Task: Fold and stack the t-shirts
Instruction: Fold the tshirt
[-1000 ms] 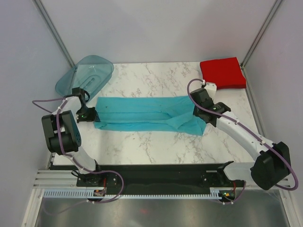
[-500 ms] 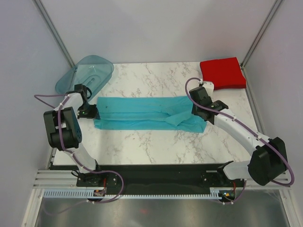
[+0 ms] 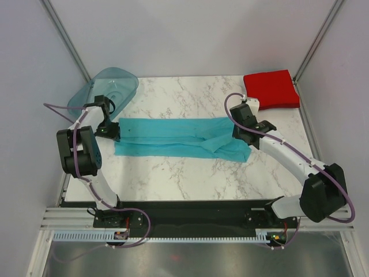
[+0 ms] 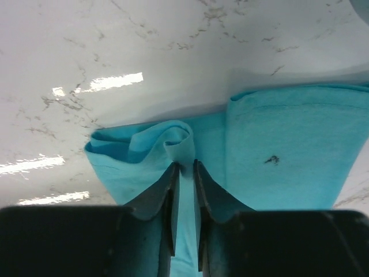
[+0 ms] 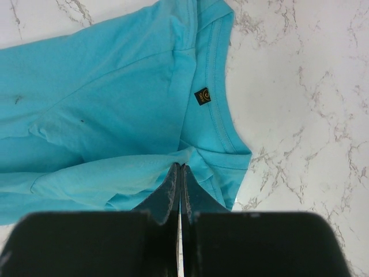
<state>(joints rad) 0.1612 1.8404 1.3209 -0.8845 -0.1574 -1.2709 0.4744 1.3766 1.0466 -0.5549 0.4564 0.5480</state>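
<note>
The turquoise t-shirt (image 3: 173, 135) lies as a long folded strip across the middle of the marble table (image 3: 173, 173). At its left end my left gripper (image 3: 108, 129) holds its jaws a narrow gap apart, and a rolled fold of the shirt (image 4: 179, 138) sits right at the fingertips (image 4: 173, 173) of the left gripper (image 4: 185, 167). My right gripper (image 3: 243, 136) is at the collar end. In the right wrist view the right gripper (image 5: 181, 167) is shut on a pinch of the turquoise cloth (image 5: 115, 98) beside the neckline. The red t-shirt (image 3: 271, 88) rests as a folded square at the back right corner.
A translucent teal plastic tray (image 3: 106, 86) lies at the back left corner, just behind my left arm. Grey walls and metal posts close in the table on three sides. Bare marble shows in front of and behind the shirt.
Both grippers moved only a little, and the shirt stayed a folded strip. My left jaws went from shut to slightly parted.
</note>
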